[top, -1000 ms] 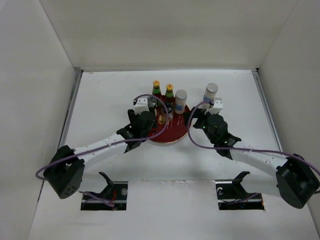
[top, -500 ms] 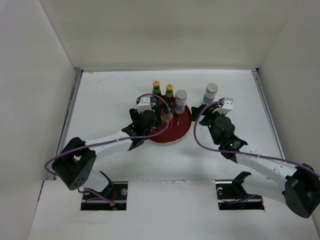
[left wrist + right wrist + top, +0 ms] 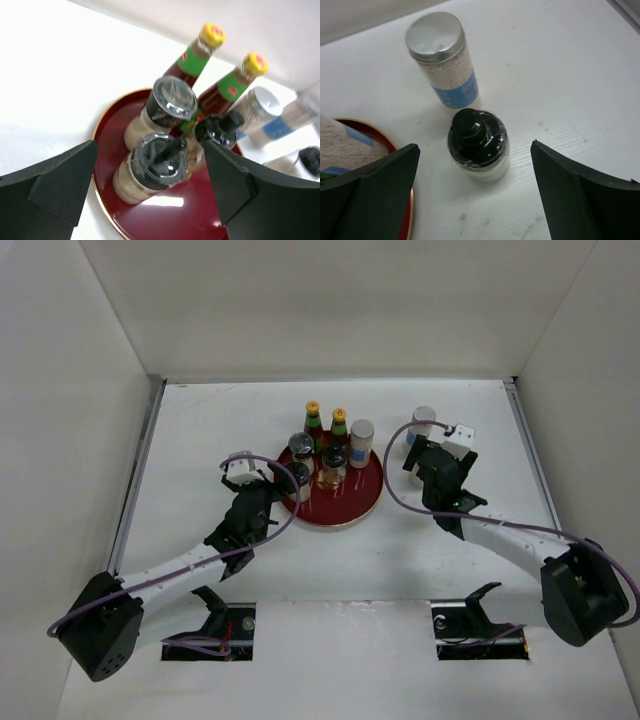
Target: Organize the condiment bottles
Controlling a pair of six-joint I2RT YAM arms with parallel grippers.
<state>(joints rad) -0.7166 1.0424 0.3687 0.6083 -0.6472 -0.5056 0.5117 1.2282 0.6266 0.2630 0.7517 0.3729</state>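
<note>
Off the red tray's (image 3: 352, 504) 3 o'clock side, hovering with the right gripper (image 3: 475, 144) spread wide, framing the upright dark-lidded jar (image 3: 479, 161) standing on the counter (image 3: 560, 75), shaker (image 3: 445, 60) just beyond at 12 o'clock, left gripper (image 3: 150, 150) gaping too, farther off at the tray's 9 o'clock.

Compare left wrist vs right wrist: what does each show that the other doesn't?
Left wrist only: two sauce bottles behind three tray jars. Right wrist only, clearly: the table jar beside the table shaker; a dark blur at left wrist's right edge may be it. Both: tray, tray shaker, table shaker. A green sliver at right wrist's left edge can't be identified.
</note>
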